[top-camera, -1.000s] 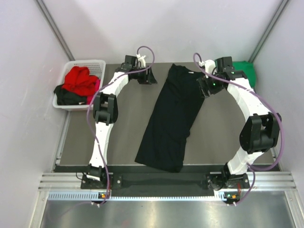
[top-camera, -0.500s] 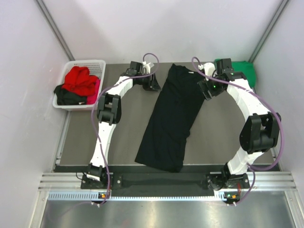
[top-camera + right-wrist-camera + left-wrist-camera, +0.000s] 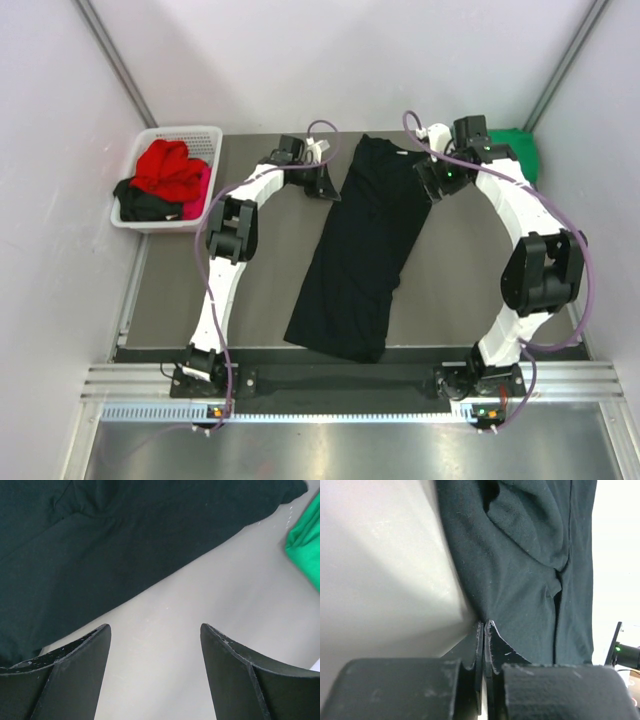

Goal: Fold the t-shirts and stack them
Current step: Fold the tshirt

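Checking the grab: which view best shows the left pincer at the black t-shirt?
Left wrist: the left pincer is shut at the edge of the black t-shirt. Top external shows it small beside the shirt; right wrist misses it.

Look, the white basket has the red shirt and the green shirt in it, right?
Not quite. The red shirt is in the white basket, but the green shirt is not: it lies by itself at the far right corner of the table. The top view shows it.
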Tool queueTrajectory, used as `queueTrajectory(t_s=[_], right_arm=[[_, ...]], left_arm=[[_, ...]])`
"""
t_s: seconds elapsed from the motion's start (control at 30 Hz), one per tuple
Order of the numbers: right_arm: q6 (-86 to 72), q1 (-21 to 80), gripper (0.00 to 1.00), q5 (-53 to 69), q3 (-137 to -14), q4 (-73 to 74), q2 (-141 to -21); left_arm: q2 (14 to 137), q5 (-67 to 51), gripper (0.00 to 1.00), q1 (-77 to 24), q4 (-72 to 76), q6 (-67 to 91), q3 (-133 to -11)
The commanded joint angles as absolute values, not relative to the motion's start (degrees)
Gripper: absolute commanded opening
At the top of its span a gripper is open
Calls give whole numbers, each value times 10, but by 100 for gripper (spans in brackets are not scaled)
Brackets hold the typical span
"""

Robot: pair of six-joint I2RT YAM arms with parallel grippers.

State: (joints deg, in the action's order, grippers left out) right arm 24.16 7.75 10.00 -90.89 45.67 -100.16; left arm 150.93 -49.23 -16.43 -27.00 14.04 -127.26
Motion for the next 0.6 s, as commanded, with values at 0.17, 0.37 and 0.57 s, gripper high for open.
queueTrajectory(t_s=[0.17,0.37,0.57], right_arm=[[243,63,71,122,-928,430,-1013],[234,58,71,128,-961,427,-1062],[217,58,71,106,-1047,409,-1172]], left_arm=[[1514,-336,0,-153,-321,72,-1323],[1475,-323,0,-124,-356,19,-1262],[1441,-318,0,-102,-376,-22,-1222]])
